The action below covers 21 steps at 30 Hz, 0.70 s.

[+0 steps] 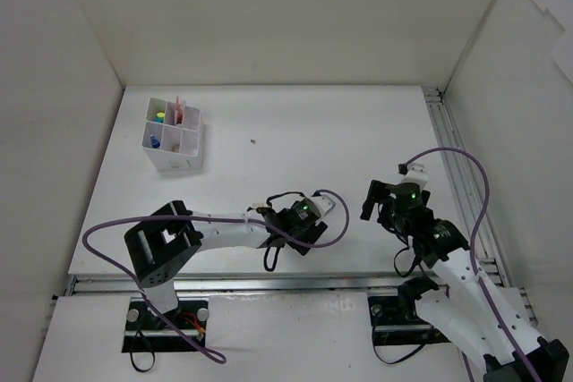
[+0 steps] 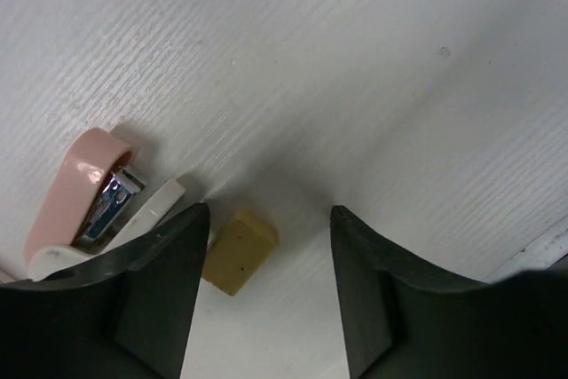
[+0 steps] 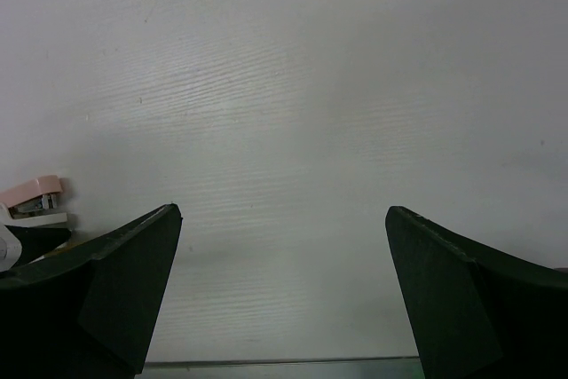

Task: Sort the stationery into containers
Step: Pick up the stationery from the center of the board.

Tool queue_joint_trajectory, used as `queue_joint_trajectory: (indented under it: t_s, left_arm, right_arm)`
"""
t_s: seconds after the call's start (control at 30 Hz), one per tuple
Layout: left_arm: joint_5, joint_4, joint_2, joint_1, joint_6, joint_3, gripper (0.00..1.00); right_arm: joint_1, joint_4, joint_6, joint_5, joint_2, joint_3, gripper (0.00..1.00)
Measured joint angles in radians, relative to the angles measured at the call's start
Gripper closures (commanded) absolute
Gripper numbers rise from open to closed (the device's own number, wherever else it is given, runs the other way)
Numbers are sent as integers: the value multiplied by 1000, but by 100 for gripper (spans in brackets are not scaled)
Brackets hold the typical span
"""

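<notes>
Beige eraser (image 2: 240,252): lies flat on the table (image 1: 295,123), between the fingers of the left pincer (image 2: 268,212). It sits hard against the pincer's left finger (image 2: 164,295); whether the two actually touch cannot be told. A clear strip of table separates it from the right finger. The left pincer's jaws stand apart, at roughly half spread, with nothing clamped.

Pink-and-white stapler (image 2: 84,201): lies on the table just outside the left finger of that pincer, close to the eraser but not touching it.

Right pincer (image 3: 282,212): jaws spread wide, nothing between them, only bare table beneath. The stapler shows at the far left edge of its wrist view, well outside its left finger.

White grid box (image 1: 175,138): stands upright, well away from both pincers, far across the table from the left one, toward the back left corner. Its compartments hold a yellow-and-green highlighter end (image 1: 160,116), red pens (image 1: 178,110) standing upright in the next cell, and a blue-capped item (image 1: 154,141) in a nearer cell. The remaining cells are too small in view to judge.
</notes>
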Motion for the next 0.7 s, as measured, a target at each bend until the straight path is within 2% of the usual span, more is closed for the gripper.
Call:
queue_joint_trajectory:
  t_s: [0.07, 0.13, 0.23, 0.37, 0.5, 0.63, 0.7]
  left_arm:
    - [2, 2, 10, 0, 4, 11, 63]
    - [4, 0, 10, 0, 4, 11, 66]
    - [3, -6, 9, 0, 5, 11, 64]
    - [-6, 0, -16, 2, -4, -22, 44]
    - [-3, -19, -36, 11, -16, -39, 40]
    - [16, -5, -58, 16, -15, -69, 42]
    - [23, -5, -64, 16, -15, -74, 54]
  right_arm:
    - [0, 0, 0, 1, -4, 0, 2]
    - [0, 0, 0, 3, -9, 0, 2]
    - [-1, -6, 0, 18, -20, 0, 2]
    - [-5, -15, 0, 22, -32, 0, 2]
    - [-5, -19, 4, 26, -34, 0, 2]
    - [-5, -22, 8, 27, -33, 0, 2]
    - [-5, -22, 13, 27, -34, 0, 2]
